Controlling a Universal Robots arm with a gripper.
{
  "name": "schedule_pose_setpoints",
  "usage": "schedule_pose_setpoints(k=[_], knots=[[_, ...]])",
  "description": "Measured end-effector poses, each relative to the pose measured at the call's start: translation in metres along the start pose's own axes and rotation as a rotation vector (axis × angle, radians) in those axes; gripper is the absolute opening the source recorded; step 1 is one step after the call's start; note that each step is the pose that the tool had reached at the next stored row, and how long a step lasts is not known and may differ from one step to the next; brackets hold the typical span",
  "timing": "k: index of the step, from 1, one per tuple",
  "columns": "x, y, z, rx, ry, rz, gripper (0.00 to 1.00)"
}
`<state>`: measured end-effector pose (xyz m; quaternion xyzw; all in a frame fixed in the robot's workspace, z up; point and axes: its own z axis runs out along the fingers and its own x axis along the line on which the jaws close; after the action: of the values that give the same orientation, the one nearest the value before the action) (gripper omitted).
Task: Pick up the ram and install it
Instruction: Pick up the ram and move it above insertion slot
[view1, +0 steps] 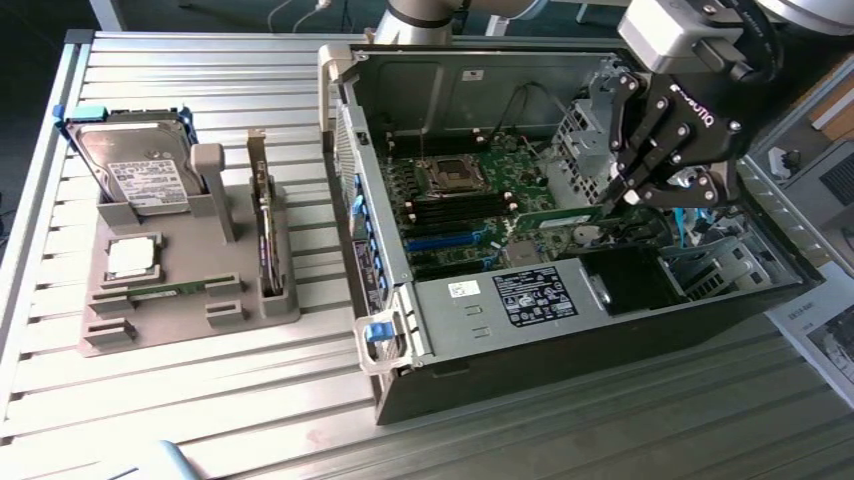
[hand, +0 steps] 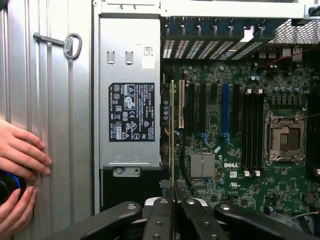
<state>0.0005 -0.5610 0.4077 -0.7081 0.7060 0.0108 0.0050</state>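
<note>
**One green stick held on edge over the open board**

One arm is at work here. Its black end effector reaches down into the large black open-sided computer case, which lies on the ribbed metal desk. The fingers are closed on the ram, a long, thin green circuit-board stick, and pinch it across its two flat faces. To my eye that grip is chosen to leave one long edge free and to keep the stick from twisting.

The ram hangs inside the case above the green motherboard. It is near the grey boxy power supply with the black label and apart from the long black memory slots that lie beside the silver-framed processor socket. It does not look seated in anything.

From the wrist view the stick shows edge-on as a thin line running straight out from between the fingers. It stands on its edge, its long axis parallel with those slots. In the exterior view it points from the end effector toward the exterior view's left.

Off to that side a grey moulded holder props up a silver hard drive, probably so parts stand within easy reach. A person's hand lies on the desk outside the case.
</note>
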Motion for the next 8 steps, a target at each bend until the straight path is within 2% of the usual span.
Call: schedule_pose_setpoints(k=[8], knots=[[-0.025,-0.0001,0.0018,0.0,-0.0001,0.0,0.12]])
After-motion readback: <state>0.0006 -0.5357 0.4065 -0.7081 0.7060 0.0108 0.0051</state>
